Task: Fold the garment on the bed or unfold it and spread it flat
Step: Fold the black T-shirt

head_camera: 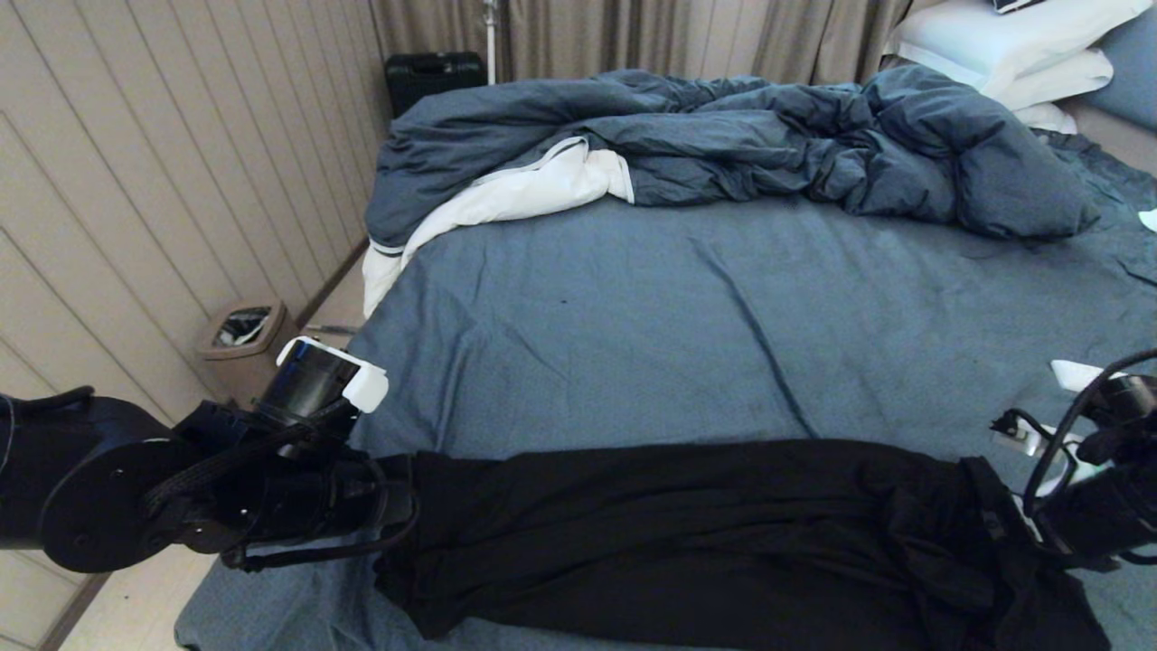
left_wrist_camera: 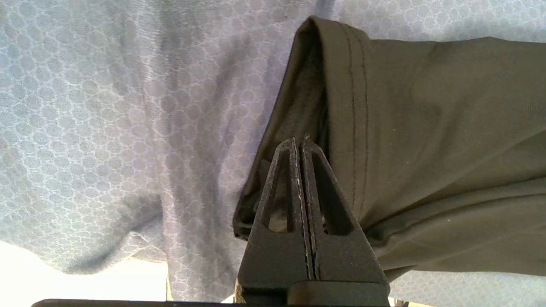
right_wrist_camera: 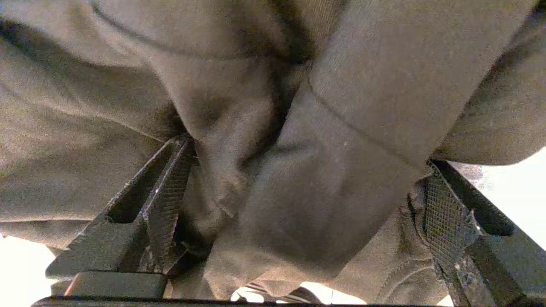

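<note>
Garment (head_camera: 687,533), duvet (head_camera: 723,145) behind, bin (head_camera: 244,330) left

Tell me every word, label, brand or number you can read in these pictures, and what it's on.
None can be read.
The black garment lies bunched on the bed, showing no print or tag.
The black case by the curtain bears no legible mark.
The bin holds something pale, too small to read.

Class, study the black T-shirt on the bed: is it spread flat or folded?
Folded. The garment lies as a long, narrow, creased band across the near edge of the bed; no print, lettering or spread sleeves show.
</note>
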You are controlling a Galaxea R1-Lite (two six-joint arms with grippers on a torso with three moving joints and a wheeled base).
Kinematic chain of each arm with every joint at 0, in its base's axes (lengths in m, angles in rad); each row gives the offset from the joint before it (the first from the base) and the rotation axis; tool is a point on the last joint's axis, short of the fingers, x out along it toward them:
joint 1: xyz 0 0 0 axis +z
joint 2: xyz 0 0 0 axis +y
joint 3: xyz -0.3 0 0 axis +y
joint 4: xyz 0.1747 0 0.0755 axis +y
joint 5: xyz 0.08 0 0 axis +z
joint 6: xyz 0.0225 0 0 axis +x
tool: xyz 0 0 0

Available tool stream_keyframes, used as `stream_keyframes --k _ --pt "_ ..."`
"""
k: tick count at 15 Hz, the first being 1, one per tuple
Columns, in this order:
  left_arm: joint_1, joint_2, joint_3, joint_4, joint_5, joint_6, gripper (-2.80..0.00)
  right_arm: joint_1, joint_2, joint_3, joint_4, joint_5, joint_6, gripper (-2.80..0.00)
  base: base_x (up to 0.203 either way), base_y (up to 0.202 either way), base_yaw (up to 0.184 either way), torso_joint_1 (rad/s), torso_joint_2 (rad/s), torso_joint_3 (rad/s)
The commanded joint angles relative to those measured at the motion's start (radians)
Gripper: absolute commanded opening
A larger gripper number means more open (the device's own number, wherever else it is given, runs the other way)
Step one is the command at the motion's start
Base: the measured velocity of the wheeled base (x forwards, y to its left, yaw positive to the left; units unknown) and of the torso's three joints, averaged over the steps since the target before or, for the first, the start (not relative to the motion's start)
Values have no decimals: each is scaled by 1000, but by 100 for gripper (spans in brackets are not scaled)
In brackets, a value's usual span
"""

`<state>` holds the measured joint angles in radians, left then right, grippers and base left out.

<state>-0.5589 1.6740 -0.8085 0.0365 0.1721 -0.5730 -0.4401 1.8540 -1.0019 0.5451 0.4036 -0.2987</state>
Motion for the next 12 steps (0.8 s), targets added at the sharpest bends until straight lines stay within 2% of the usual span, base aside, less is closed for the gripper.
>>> stream_keyframes --k 1,2,3,12 --pt "0 0 0 0 1 -4 -280 -2 31 -3 -3 3 -2 0 0 0 0 0 0 0" --pt "1 1 0 0 1 -4 -280 -2 34 2 -18 1 -2 0 0 0 0 0 0 0" --pt "-1 1 2 0 1 -4 -280 -3 30 12 -29 1 -3 -280 0 0 0 0 0 0" --pt "1 9 5 0 1 -2 -280 12 10 16 -31 6 -8 -280 0 0 0 0 0 0"
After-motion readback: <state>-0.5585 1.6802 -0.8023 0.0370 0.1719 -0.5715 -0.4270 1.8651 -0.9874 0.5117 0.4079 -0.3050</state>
